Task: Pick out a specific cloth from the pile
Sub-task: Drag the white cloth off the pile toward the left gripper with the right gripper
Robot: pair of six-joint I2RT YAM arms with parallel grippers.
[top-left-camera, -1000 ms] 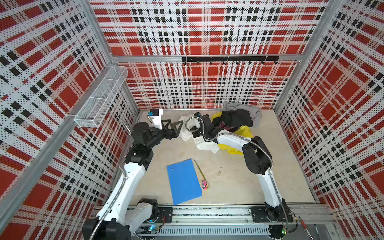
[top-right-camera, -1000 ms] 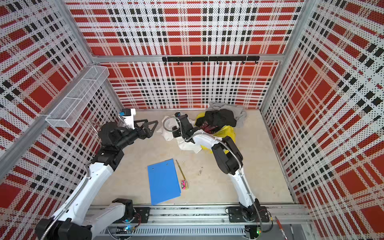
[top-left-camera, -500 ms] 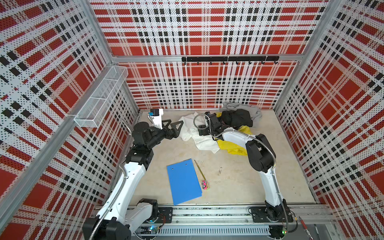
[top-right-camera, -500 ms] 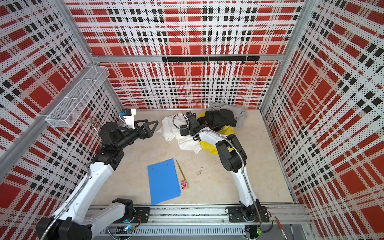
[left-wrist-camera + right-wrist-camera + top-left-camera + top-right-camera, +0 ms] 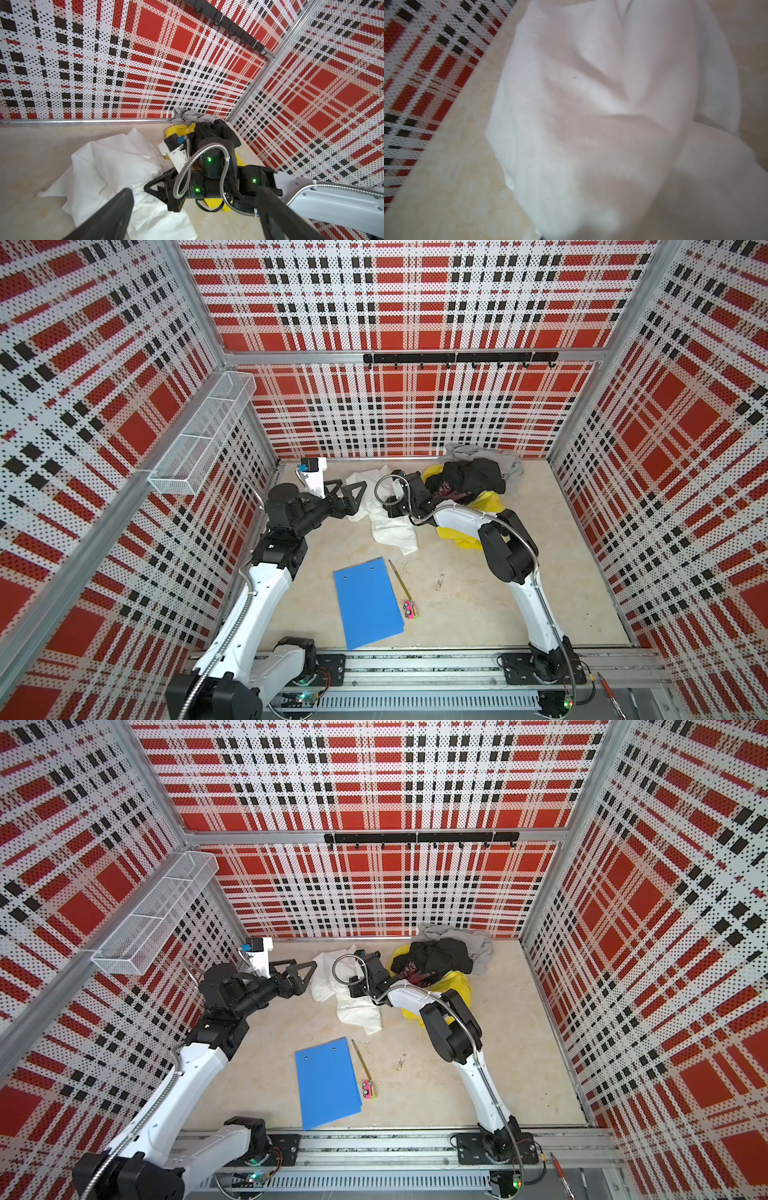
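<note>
Toward the back of the table (image 5: 478, 610), cloth (image 5: 392, 531): crumpled white fabric, spread flat-ish just beside the pile (image 5: 469, 481); edge nearest the yellow garment (image 5: 488, 504) hidden under the right arm, so contact cannot be told.
Right gripper (image 5: 390, 509): down on the upper folds of the cloth; white fabric fills the right wrist view up to the lens and hides the fingers, so clenched or released cannot be told.
Left gripper (image 5: 350, 490): fingers spread wide, nothing between them, just beside the cloth's outer edge and facing it.
Handling: probably light, limp and wrinkly; likely to drape and trail when raised; not fragile, little slip once pinched.
Hold point: best on a raised ridge of folds, away from the pile, catching several layers.
Risk: a grip near the yellow garment could drag it along.
</note>
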